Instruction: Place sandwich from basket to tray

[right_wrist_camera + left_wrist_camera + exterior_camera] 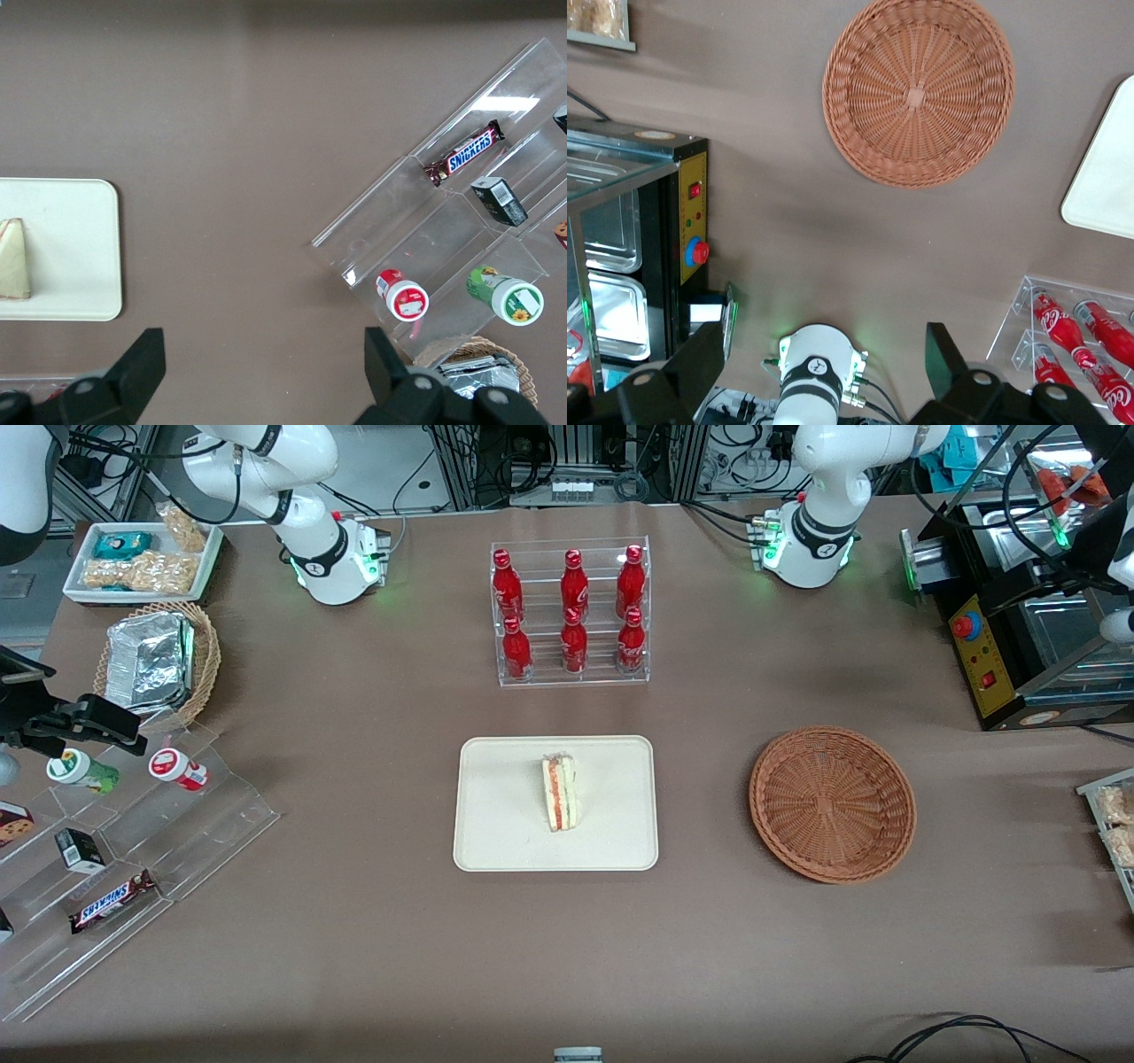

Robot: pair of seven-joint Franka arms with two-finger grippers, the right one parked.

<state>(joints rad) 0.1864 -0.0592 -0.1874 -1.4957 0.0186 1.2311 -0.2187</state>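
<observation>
On the tray [496, 815] the sandwich [560, 793] stands on edge, filling layers showing, so the delivery looks done to us. Our gripper [824, 376] hangs high with fingers [943, 359] spread and released, holding nothing; well below them lies the basket [918, 90], bare, with the tray's corner beside it.

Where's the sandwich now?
On the tray, standing near its middle in the front view, nearer the camera than the bottle rack: sandwich. The basket lies beside; the gripper is open above the table.

"SNICKERS" on chocolate bar [464, 153]; bottle [574, 584] script seemingly Coca-Cola.
</observation>
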